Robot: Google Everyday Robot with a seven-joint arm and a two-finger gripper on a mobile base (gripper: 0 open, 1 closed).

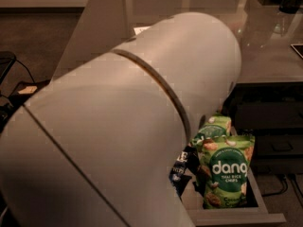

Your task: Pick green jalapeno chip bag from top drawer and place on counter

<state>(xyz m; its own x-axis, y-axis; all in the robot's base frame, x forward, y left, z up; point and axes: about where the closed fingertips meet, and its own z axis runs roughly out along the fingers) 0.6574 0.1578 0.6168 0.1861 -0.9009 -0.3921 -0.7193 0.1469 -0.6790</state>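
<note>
Here our arm hides the tool, so we cannot tell its grip; the top drawer below the table shows dang pouches and a dark bag, the green jalapeno chip bag hidden from us

The top drawer is seen pulled open at the lower right of the frame, with its pale front wall near the bottom edge and snack bags stood upright inside. The counter, glossy and grey, is spread across the upper part of the frame. The green jalapeno chip bag cannot be made out. The gripper is hidden behind the white arm.
</note>
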